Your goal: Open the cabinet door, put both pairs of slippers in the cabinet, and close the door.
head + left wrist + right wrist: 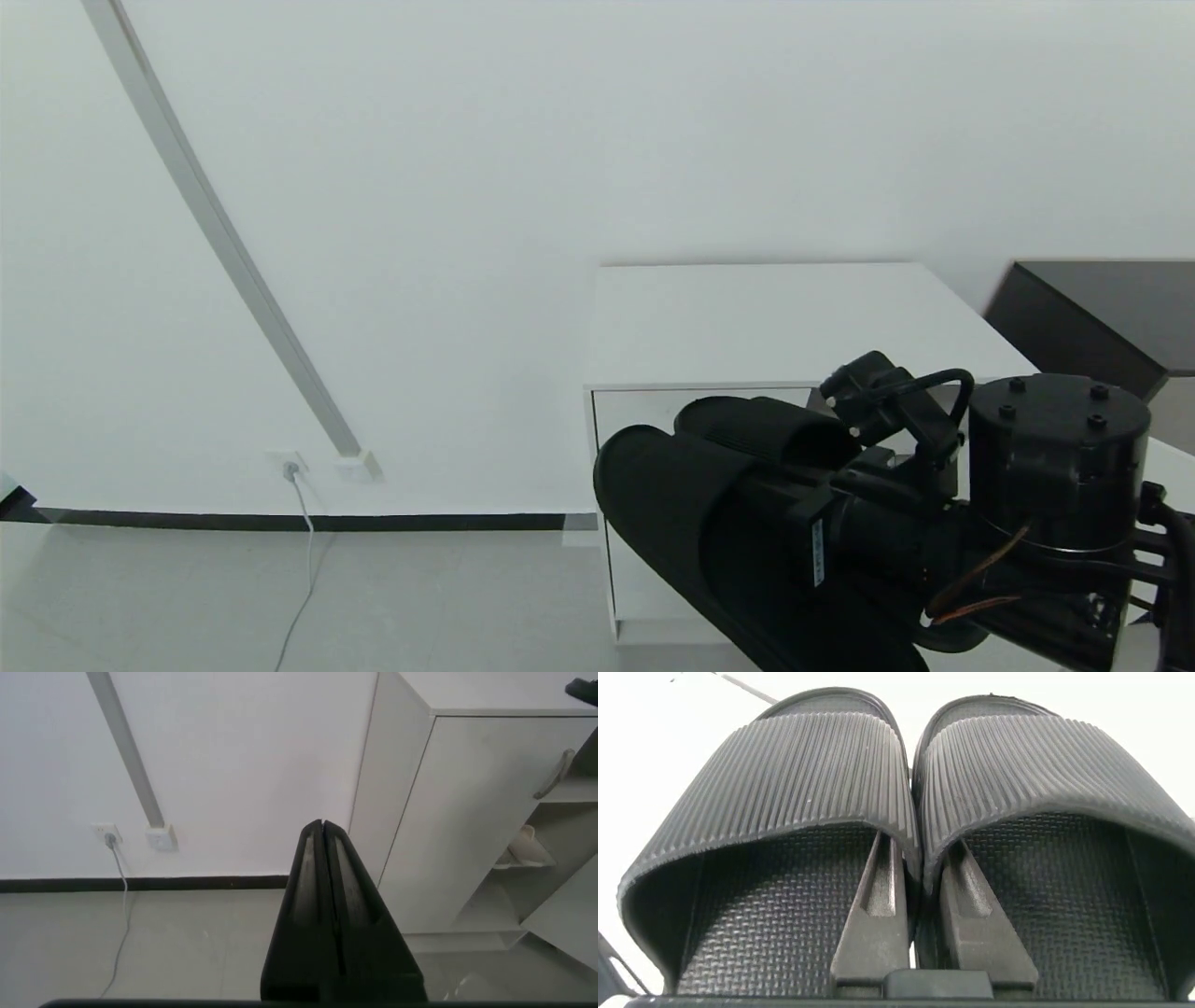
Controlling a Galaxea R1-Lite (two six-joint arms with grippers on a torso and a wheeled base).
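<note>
A pair of black ribbed slippers is held side by side by my right gripper. One finger is inside each slipper, and the gripper is shut on their touching inner walls. In the head view the black slippers hang in front of the white cabinet, level with its upper front. The cabinet has one door with a handle closed, and its other side stands open, showing shelves. A pale slipper lies on a shelf inside. My left gripper is shut on nothing, low and left of the cabinet.
A wall socket with a trailing cable and a slanted grey conduit are on the wall left of the cabinet. A dark piece of furniture stands to its right. The opened door panel juts out low beside the shelves.
</note>
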